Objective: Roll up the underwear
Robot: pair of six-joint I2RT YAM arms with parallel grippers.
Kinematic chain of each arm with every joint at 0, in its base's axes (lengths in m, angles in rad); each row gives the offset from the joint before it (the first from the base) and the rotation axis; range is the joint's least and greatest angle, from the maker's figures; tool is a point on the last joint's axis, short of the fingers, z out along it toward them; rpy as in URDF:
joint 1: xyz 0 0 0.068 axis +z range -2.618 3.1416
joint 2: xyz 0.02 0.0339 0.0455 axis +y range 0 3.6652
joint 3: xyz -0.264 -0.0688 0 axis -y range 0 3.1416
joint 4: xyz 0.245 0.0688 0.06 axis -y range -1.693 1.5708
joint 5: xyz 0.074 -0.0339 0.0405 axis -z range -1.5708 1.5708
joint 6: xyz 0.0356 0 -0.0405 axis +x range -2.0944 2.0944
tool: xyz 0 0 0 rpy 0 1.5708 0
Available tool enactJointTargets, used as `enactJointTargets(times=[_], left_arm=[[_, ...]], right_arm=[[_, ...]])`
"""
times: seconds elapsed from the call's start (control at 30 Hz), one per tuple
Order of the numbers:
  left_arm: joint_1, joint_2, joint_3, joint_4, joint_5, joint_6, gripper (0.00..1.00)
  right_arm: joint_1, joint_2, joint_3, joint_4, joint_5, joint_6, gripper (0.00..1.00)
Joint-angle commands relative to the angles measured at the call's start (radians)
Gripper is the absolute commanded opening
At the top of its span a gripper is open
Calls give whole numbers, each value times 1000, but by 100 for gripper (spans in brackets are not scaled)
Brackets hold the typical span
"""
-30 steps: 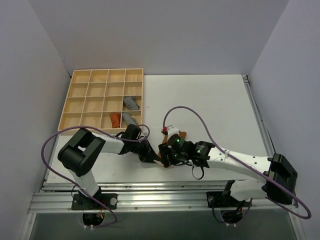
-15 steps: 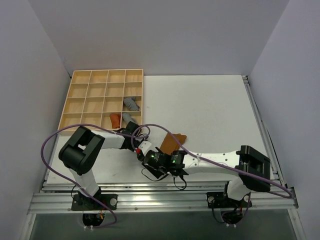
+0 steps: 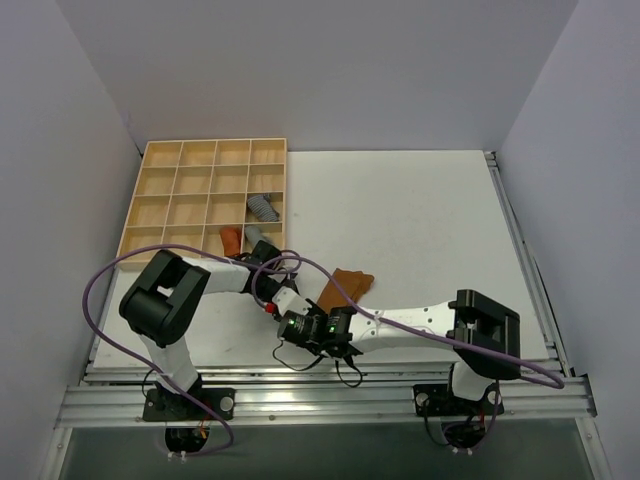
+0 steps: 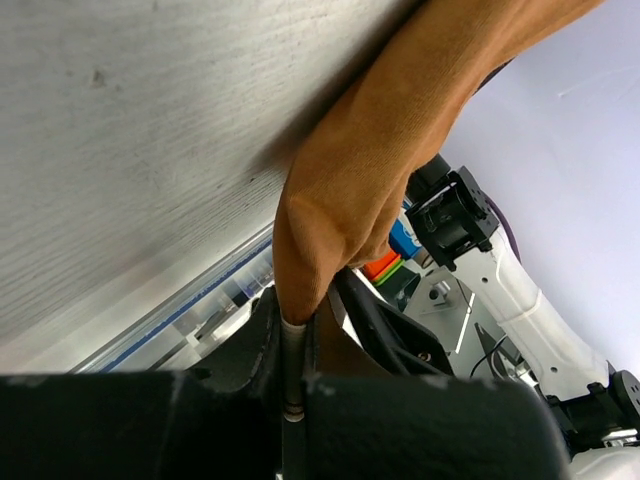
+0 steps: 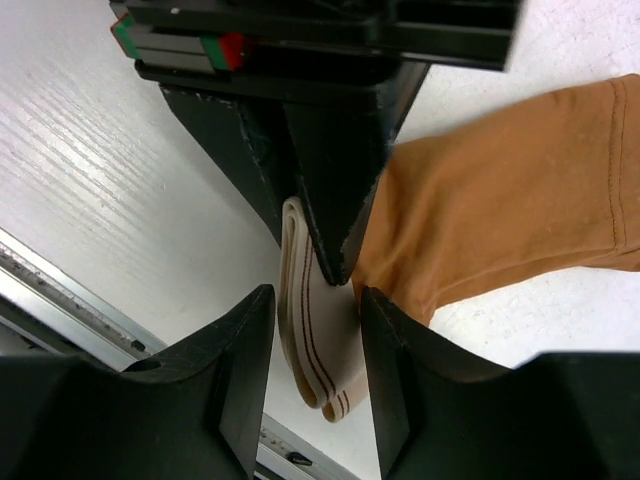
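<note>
The caramel-brown underwear (image 3: pixel 345 288) lies on the white desk (image 3: pixel 430 220), just off the near right corner of the wooden compartment tray (image 3: pixel 165 210), stretched out away from that corner. The left hand (image 4: pixel 293 330) is clamped narrow on the garment's tray-side end, with the fabric bunched between its fingers. The right hand (image 5: pixel 312 330) stands partly open and straddles the pale beige band (image 5: pixel 318 385), one finger close on each side. Inside the tray, along its right side, sit two grey rolled cloths (image 3: pixel 262 207) and an orange rolled cloth (image 3: pixel 231 239).
</note>
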Motion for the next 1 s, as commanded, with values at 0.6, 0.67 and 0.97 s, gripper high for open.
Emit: enactJointTargets(times=[0.6, 0.67, 0.97], left_arm=[[162, -16, 38, -282, -156, 151, 47], [178, -21, 31, -282, -173, 156, 50], [181, -80, 21, -242, -196, 176, 55]], right_arm=[[-188, -66, -166, 222, -413, 97, 0], [-245, -75, -206, 285, -508, 116, 0], [-380, -28, -215, 342, -743, 122, 0]])
